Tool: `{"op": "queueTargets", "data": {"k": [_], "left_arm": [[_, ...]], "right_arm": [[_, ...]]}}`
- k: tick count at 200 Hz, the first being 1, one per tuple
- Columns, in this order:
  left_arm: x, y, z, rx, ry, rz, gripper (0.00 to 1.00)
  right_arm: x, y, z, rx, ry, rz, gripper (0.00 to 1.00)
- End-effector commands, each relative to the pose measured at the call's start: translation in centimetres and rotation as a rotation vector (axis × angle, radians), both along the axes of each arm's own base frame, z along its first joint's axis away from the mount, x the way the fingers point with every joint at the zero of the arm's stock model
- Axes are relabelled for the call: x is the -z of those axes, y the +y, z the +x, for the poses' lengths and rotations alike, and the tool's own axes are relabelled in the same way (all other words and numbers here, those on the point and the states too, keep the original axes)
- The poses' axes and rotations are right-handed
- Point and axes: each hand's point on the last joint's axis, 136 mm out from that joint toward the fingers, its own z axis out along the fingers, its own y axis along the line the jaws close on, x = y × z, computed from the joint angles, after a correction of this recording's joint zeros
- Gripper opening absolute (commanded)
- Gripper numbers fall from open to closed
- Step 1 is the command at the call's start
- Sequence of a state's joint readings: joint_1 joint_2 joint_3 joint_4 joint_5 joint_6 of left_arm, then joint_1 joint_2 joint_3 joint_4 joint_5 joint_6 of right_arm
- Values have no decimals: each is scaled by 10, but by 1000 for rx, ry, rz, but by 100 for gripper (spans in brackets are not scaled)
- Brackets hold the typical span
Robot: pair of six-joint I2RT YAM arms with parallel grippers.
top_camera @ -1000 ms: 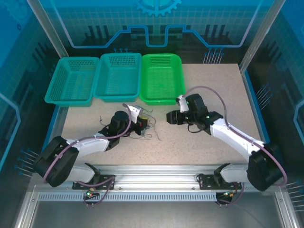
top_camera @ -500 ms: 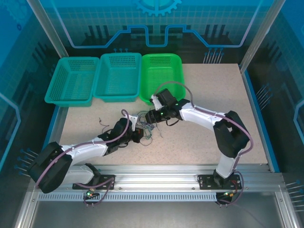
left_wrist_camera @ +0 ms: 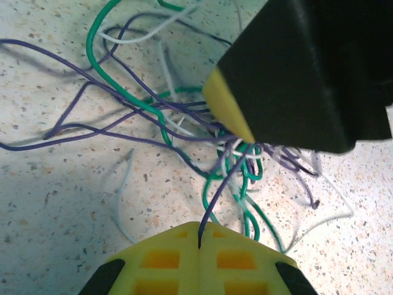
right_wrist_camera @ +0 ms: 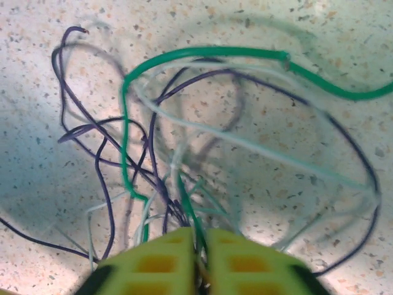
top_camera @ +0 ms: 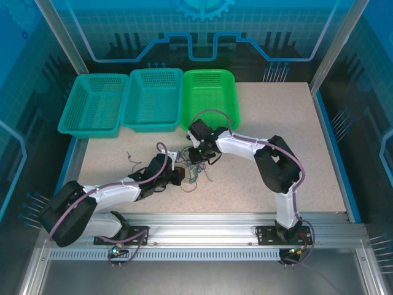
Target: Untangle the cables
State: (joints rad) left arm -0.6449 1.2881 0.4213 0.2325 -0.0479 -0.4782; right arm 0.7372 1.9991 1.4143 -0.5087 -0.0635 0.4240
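Cables (top_camera: 195, 174) pinched from both sides
Light, limp and springy, they lie at six o'clock of the green basket (top_camera: 209, 98); left gripper (left_wrist_camera: 199, 236) nips one dark strand (left_wrist_camera: 212, 203), right gripper (right_wrist_camera: 199, 243) the knot (right_wrist_camera: 179, 209); loose ends look the better hold.

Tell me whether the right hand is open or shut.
Shut: the right hand has its yellow fingers pressed together, pinching strands of the cables.

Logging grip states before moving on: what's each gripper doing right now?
Left gripper: closed, pinching a purple strand of the cables.
Right gripper: closed on the cables.
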Motion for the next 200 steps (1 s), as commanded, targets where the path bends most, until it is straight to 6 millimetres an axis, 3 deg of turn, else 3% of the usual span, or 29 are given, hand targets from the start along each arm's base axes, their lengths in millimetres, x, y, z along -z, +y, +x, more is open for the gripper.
{"op": "queueTargets", "data": {"k": [1, 27, 51, 77, 83, 107, 122, 161, 169, 186, 200], "left_arm": [[3, 29, 1, -143, 4, 71, 0], [-4, 63, 6, -287, -14, 155, 0], [-11, 82, 9, -359, -24, 144, 0], [-14, 89, 9, -369, -27, 138, 0], [-13, 89, 9, -367, -25, 140, 0], [-8, 86, 10, -360, -11, 126, 0], [-3, 76, 11, -327, 10, 100, 0], [13, 42, 17, -208, 82, 48, 0], [14, 40, 18, -203, 84, 46, 0], [13, 35, 18, -175, 66, 35, 0], [8, 27, 17, -115, 42, 28, 0]], "right_arm": [[-7, -12, -5, 45, 2, 3, 0], [-25, -49, 6, 193, -74, 13, 0], [-27, -112, 8, 388, -127, -35, 0], [-27, -182, 4, 645, -133, -2, 0], [-19, -200, -3, 705, -111, 9, 0], [-12, -244, -11, 857, -90, 68, 0], [-11, -246, -14, 831, -84, 45, 0], [6, -213, -23, 688, -27, 18, 0], [2, -207, -23, 646, -39, 22, 10], [-21, -193, -19, 540, -121, -8, 44], [-48, -174, -14, 436, -212, -16, 54]]}}
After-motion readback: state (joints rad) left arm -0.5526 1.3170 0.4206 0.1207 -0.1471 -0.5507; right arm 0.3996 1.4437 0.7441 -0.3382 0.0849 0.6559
